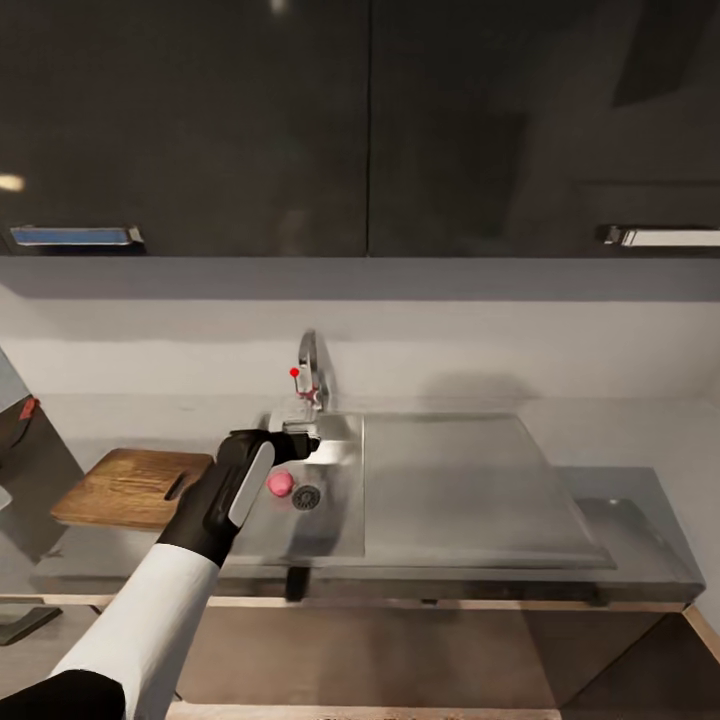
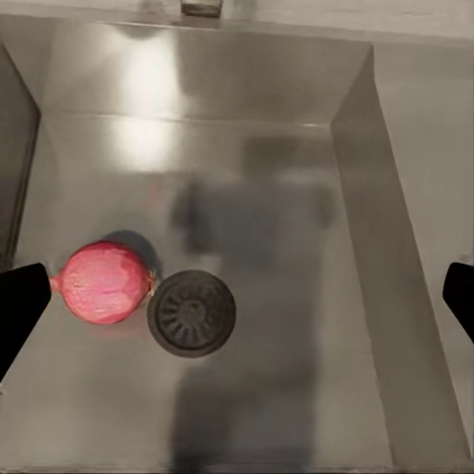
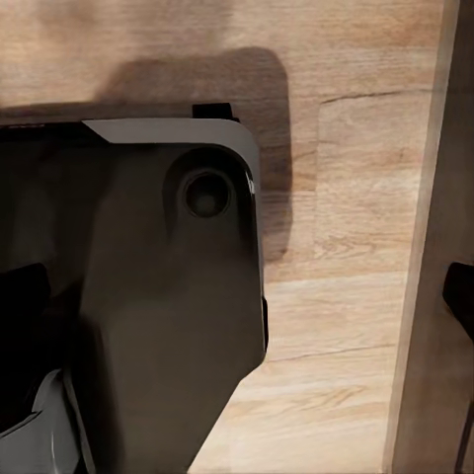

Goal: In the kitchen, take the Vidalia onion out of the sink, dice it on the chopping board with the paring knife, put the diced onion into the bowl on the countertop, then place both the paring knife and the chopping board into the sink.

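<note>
A pink-red Vidalia onion (image 1: 280, 484) lies on the floor of the steel sink (image 1: 340, 440), touching the round drain (image 1: 306, 497). My left gripper (image 1: 303, 446) hangs above the basin, just behind the onion and pointing down. In the left wrist view its fingers (image 2: 20, 311) are spread wide at both edges, with the onion (image 2: 104, 281) low between them near one finger and nothing held. The brown chopping board (image 1: 130, 487) lies on the grey countertop (image 1: 640, 540) left of the sink. The bowl and the paring knife are out of view.
The chrome faucet with red knob (image 1: 310, 375) stands behind the basin. The flat drainboard (image 1: 460, 490) is to its right. Dark upper cabinets (image 1: 360, 120) hang overhead. A dark object with a red tip (image 1: 28, 408) sits at the far left. My right gripper (image 3: 237, 296) hangs over the wood floor (image 3: 346, 247).
</note>
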You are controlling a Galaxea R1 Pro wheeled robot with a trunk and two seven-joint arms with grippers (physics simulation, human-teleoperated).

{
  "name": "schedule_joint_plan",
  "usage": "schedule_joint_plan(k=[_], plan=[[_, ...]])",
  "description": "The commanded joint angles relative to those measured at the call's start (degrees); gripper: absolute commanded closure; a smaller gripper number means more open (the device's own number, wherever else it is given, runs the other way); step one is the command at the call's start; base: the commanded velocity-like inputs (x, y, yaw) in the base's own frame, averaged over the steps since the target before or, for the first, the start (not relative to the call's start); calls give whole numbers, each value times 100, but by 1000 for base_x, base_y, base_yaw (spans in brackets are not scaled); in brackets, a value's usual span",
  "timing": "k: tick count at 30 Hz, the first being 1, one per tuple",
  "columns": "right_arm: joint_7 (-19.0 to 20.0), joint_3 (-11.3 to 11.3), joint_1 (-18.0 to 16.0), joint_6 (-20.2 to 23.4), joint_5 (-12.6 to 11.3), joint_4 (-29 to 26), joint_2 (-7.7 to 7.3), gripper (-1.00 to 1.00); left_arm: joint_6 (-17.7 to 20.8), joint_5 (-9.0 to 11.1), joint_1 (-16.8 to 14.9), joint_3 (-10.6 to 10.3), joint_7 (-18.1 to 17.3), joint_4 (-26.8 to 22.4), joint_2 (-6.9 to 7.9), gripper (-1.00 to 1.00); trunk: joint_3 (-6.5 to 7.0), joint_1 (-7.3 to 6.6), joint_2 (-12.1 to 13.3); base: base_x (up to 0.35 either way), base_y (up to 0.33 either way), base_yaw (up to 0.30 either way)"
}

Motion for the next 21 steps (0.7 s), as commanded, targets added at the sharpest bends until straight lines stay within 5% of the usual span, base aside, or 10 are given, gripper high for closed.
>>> schedule_joint_plan(k=[1,21], plan=[[-20,-48,-4,-1,60,0,2,-100,9,62,-6,-3,50,105,11,-100,-22,3,-13,13,0,0],[-20,-48,-4,-1,60,0,9,-100,-8,62,-6,9,47,478,108,-100,-207,3,-13,67,0,0]])
